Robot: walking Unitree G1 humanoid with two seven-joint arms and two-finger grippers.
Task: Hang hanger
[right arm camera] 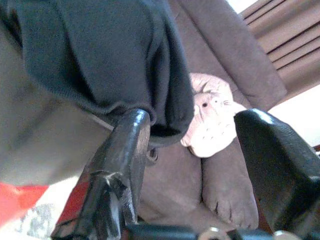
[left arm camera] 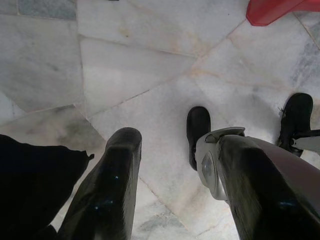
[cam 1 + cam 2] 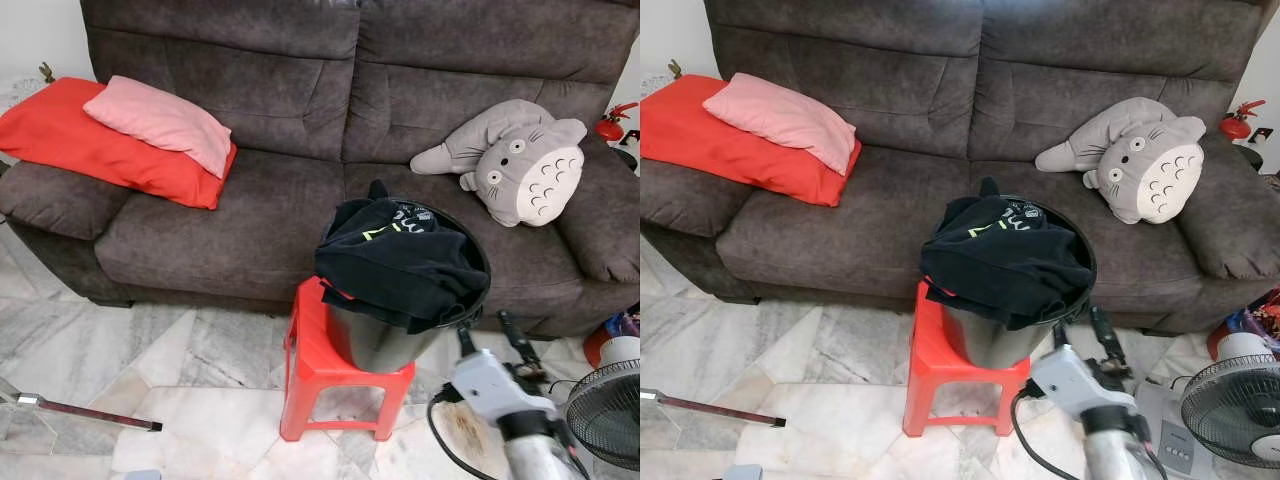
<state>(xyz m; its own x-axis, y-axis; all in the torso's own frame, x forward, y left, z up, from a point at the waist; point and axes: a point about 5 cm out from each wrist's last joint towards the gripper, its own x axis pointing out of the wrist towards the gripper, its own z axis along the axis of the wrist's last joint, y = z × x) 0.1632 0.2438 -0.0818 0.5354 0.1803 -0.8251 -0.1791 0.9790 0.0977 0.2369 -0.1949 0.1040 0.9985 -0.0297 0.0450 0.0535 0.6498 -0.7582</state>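
1. Nearest to the camera is the right gripper (image 3: 490, 333), raised on its silver arm just beside the rim of the dark round bucket (image 3: 375, 340); its two black fingers (image 1: 122, 150) are spread apart and hold nothing.
2. Black clothing with a thin yellow-green stripe (image 3: 400, 260) is heaped in the bucket and hangs over its rim.
3. The bucket stands on a small red plastic stool (image 3: 310, 375), on the marble tile floor (image 3: 200, 350).
4. Behind is a dark brown fabric sofa (image 3: 250, 200), with a pink pillow (image 3: 160, 122) on a red cushion (image 3: 70, 135), and a grey plush toy (image 3: 520, 160).
5. The left gripper (image 2: 172, 185) points down at the floor, fingers spread.
6. I cannot make out a hanger.
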